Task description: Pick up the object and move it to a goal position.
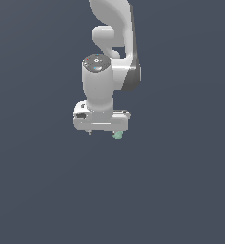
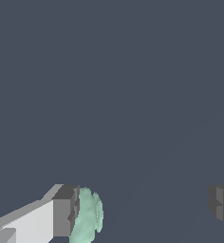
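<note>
The object (image 1: 117,135) is a tiny pale mint-green lumpy blob. In the exterior view it sits just under the end of the white gripper (image 1: 103,132) that lies toward the exterior view's right. In the wrist view the object (image 2: 88,216) lies against the inner face of one grey finger pad (image 2: 65,211). The other pad (image 2: 222,205) stands far from it, with a wide gap between. The gripper (image 2: 143,210) is open; its jaws are spread wide and do not clamp the object.
The white arm (image 1: 115,38) rises above the gripper toward the top of the exterior view. A plain dark blue-grey surface (image 1: 181,190) fills both views. No other objects show.
</note>
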Robot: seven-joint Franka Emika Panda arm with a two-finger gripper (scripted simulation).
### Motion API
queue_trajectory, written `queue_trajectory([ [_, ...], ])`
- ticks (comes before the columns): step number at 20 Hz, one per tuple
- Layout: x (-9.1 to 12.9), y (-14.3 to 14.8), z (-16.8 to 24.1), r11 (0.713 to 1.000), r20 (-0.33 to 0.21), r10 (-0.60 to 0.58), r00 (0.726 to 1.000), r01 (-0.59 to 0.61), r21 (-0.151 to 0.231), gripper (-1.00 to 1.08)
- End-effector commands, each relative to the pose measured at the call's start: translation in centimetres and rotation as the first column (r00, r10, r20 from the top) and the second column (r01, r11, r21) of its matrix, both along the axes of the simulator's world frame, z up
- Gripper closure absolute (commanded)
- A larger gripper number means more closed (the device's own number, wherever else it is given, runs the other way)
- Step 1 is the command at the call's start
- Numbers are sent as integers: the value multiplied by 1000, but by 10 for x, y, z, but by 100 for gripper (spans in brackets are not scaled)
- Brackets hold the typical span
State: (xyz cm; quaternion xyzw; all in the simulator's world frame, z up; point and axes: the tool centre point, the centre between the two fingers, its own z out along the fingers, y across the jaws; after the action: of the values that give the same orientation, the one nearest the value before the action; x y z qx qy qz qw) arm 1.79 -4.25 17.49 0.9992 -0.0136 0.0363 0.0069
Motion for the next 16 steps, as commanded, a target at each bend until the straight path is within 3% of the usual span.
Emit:
queue_trajectory([
  [1, -5, 5, -6, 1000, -4, -4, 1000, 4, 2, -92],
  [7, -26, 23, -30, 1000, -22, -26, 999, 26, 8, -92],
  [16, -76, 56, -74, 997, -58, -70, 996, 70, 14, -92],
])
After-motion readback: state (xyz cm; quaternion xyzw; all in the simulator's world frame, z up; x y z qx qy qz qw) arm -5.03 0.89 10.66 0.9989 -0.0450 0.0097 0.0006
